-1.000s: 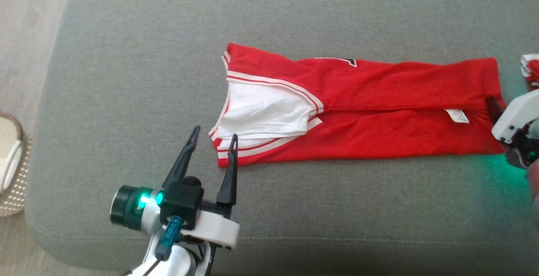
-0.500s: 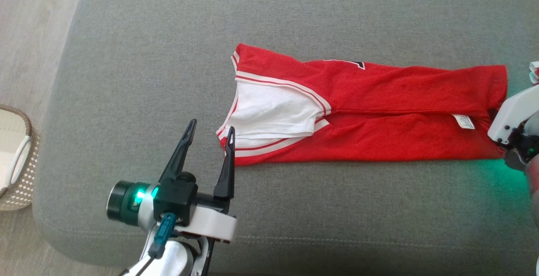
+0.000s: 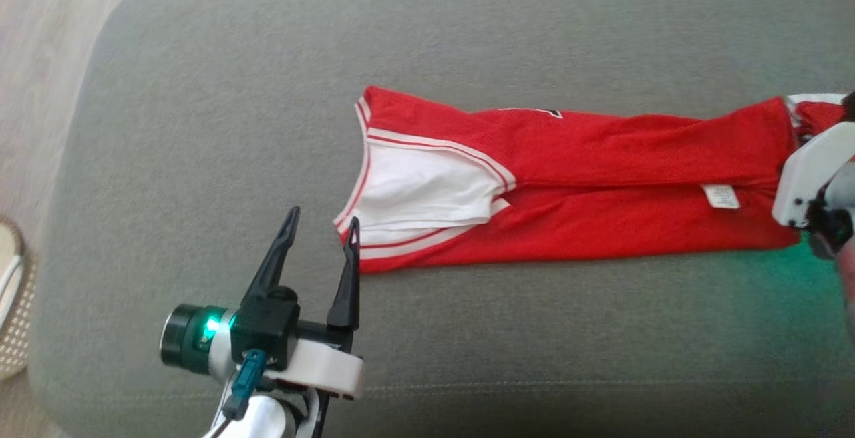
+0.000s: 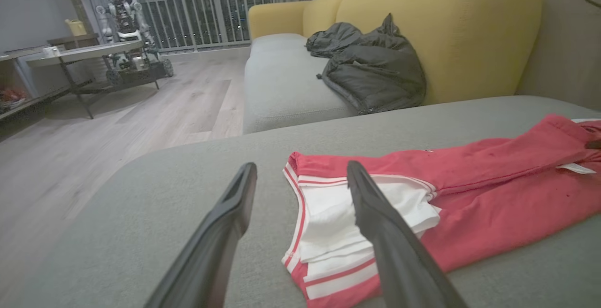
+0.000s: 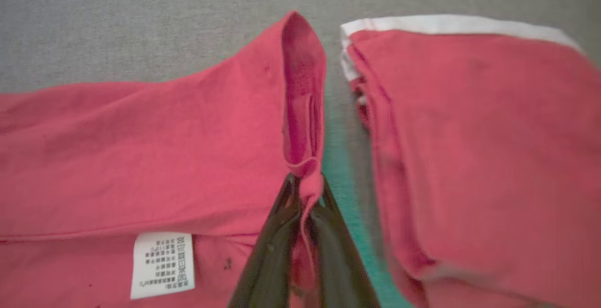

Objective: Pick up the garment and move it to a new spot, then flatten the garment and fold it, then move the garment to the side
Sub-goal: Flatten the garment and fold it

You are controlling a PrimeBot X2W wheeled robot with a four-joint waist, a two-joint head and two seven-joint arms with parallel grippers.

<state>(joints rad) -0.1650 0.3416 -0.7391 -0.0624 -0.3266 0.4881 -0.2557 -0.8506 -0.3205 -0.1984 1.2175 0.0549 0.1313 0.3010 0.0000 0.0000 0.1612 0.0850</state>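
At your lower left, your left gripper (image 3: 323,216) stands spread and empty just beside the white-trimmed end of the red jersey (image 3: 601,164), which lies lengthwise across the grey cushion (image 3: 200,91) rightward to the hem your right gripper (image 5: 306,189) pinches, so each arm has its own end.

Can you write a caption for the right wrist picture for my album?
The right hand pinches the red jersey by its edge on a gray cushion.
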